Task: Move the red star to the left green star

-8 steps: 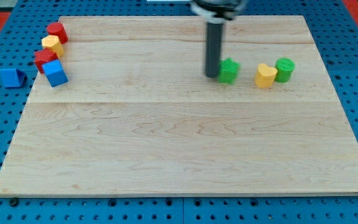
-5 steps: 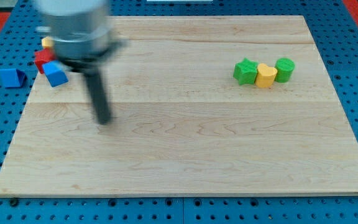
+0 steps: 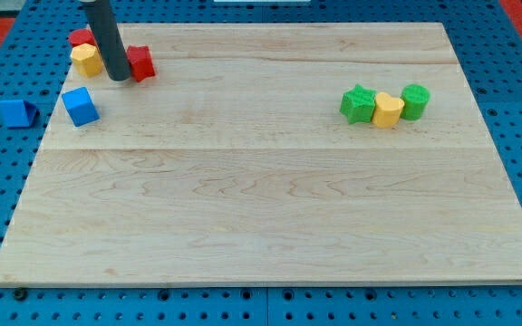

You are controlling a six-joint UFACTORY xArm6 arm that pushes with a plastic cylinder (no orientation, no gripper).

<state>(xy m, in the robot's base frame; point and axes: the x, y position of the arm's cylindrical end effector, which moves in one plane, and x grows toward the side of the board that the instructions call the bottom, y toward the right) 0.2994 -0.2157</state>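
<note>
The red star (image 3: 140,62) lies near the board's top left. My tip (image 3: 117,78) touches its left side, between it and a yellow block (image 3: 85,60). The left green star (image 3: 358,104) sits at the view's right, touching a yellow block (image 3: 388,110), which touches a green block (image 3: 415,100). The red star is far to the left of the green star.
A second red block (image 3: 82,38) sits above the left yellow block, partly hidden by the rod. A blue cube (image 3: 81,106) lies below them. A blue block (image 3: 15,112) rests off the wooden board (image 3: 261,217) at the view's left.
My tip swung from the green star across to the left, then up to the red star. The green star now touches the yellow block. The red star has shifted up and right.
</note>
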